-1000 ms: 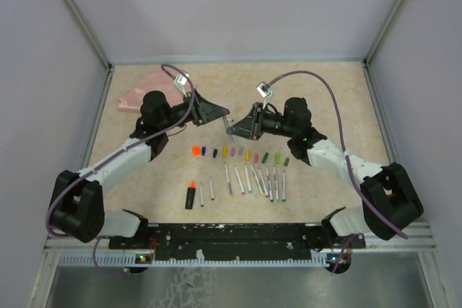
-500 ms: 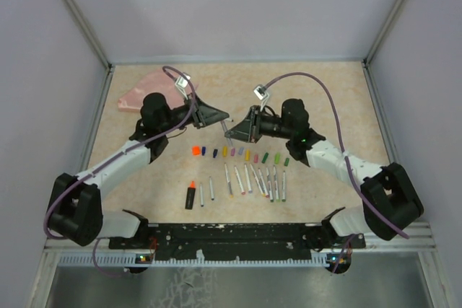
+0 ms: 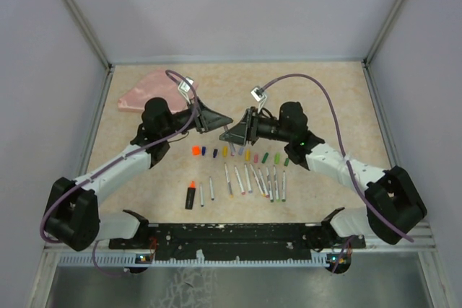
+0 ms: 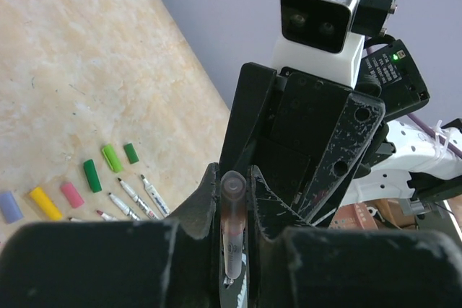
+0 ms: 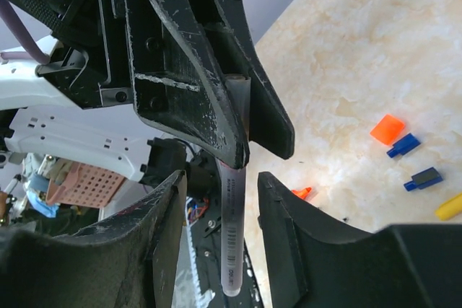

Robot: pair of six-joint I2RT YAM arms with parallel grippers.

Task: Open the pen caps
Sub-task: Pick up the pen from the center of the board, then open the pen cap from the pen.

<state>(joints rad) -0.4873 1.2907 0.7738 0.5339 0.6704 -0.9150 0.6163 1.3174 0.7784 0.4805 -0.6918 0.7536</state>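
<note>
- Near the table's (image 3: 317, 99) near edge, a row of bare pens (image 3: 249, 178) lies side by side, tips pointing away. A dark highlighter (image 3: 190, 194) with an orange end lies at the left of the row.
- Just beyond them, the pen caps (image 3: 247, 155) lie loose in a line across the middle of the table: orange and blue at the left, then yellow and pink, with green at the right.
- Above that line the two arms meet nose to nose.
- The right gripper (image 5: 220, 200) has its fingers apart, one on each side of a pen (image 5: 232, 236), with a gap on both sides.
- The left gripper (image 3: 227, 120) is clamped on that pen's other end, holding it off the table. I cannot tell whether a cap sits on that end.
- A pink pouch (image 3: 144, 90) lies flat in the far left corner.
</note>
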